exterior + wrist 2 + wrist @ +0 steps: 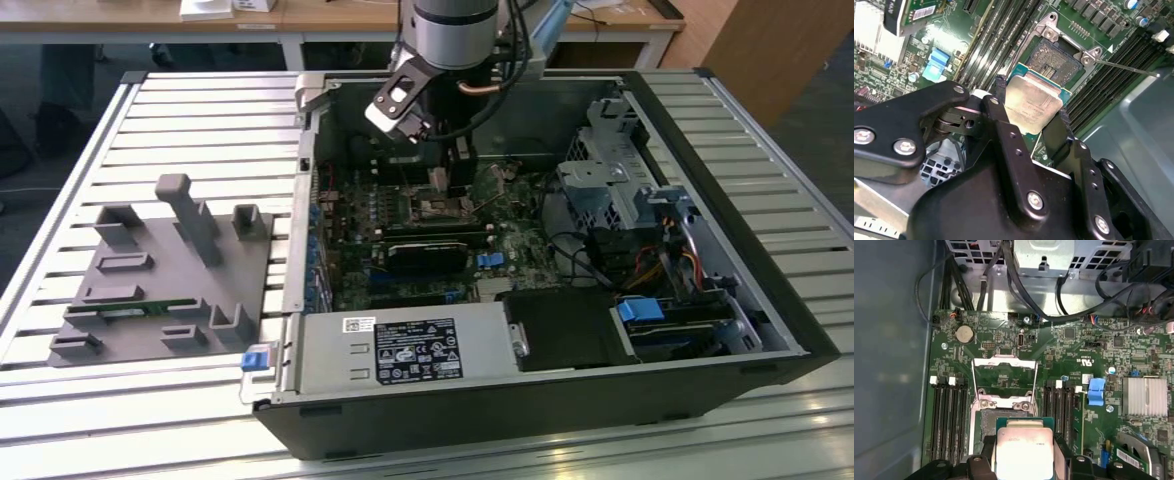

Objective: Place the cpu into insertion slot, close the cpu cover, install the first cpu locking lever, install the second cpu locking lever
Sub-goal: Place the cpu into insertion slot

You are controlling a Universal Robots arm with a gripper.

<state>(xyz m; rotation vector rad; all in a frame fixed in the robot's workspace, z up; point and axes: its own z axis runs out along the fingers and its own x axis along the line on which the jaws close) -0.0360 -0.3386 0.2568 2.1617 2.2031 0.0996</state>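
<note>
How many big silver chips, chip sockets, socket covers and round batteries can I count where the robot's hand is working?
cpu: 1, gripped in the hand
insertion slot: 1, uncovered
cpu cover: 1, open
round coin battery: 1
Total: 4

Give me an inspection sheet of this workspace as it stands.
Surface: slatted metal table carrying an open computer case.
Job's things: cpu held over the insertion slot's edge, not seated; cpu cover raised open.
Clutter: grey fixture tray beside the case.
Grippers: gripper shut on the cpu.
Cables: black cables run along the motherboard's edge.
Surroundings: wooden desks behind the table.
</note>
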